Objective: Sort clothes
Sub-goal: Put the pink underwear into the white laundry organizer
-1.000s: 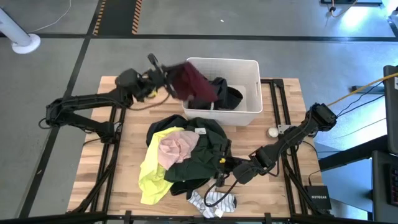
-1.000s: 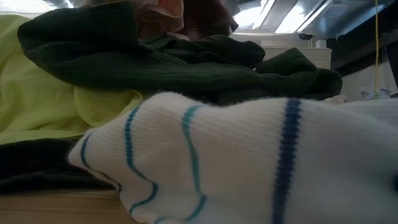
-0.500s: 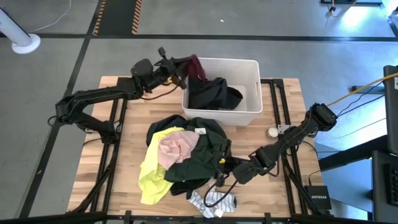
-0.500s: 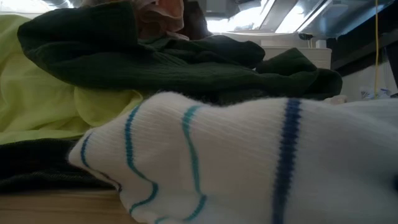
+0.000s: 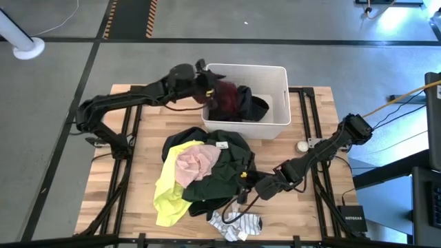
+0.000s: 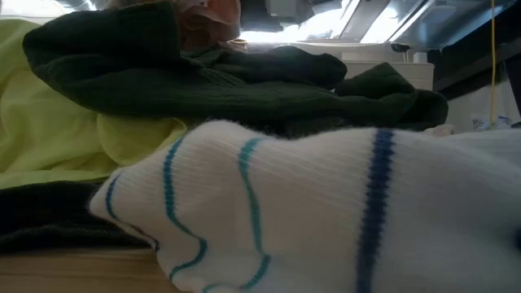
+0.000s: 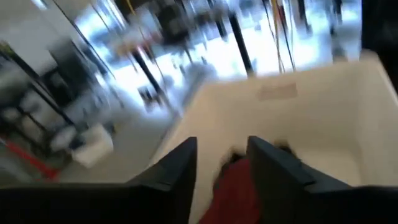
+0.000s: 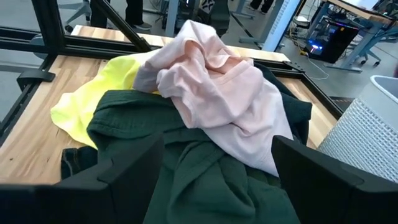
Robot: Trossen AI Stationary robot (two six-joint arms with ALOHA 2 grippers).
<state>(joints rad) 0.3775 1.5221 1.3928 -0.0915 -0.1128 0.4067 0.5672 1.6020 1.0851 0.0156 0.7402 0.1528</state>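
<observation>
A maroon garment point(image 5: 222, 95) lies bunched in the white bin point(image 5: 279, 76), on a black garment point(image 5: 253, 108). My left gripper point(image 5: 205, 76) hangs over the bin's left rim, open point(image 7: 221, 146), with the maroon cloth point(image 7: 239, 190) showing below, between its fingers. On the table lies a pile: a dark green garment point(image 5: 222, 172), a neon yellow one point(image 5: 169, 193), a pink one point(image 5: 196, 162) and a striped sock point(image 5: 238, 222) at its near edge. My right gripper point(image 5: 253, 184) stands open point(image 8: 217, 143) at the pile's right side, its fingers either side of the dark green cloth point(image 8: 205, 180). My left gripper is open over the maroon garment. Whether its fingers still touch the cloth, I cannot tell.
A small white round object point(image 5: 302, 146) sits on the table right of the pile. The bin stands at the table's far edge. The striped sock point(image 6: 309, 212) fills the low view, with dark green cloth point(image 6: 203, 73) behind it. Bare wood point(image 5: 141, 145) shows left of the pile.
My left gripper has gone toward the table's right, from left of the bin to over its left rim, carrying the maroon garment. The garment, spread and hanging at the rim before, now lies bunched inside the bin on the black garment.
</observation>
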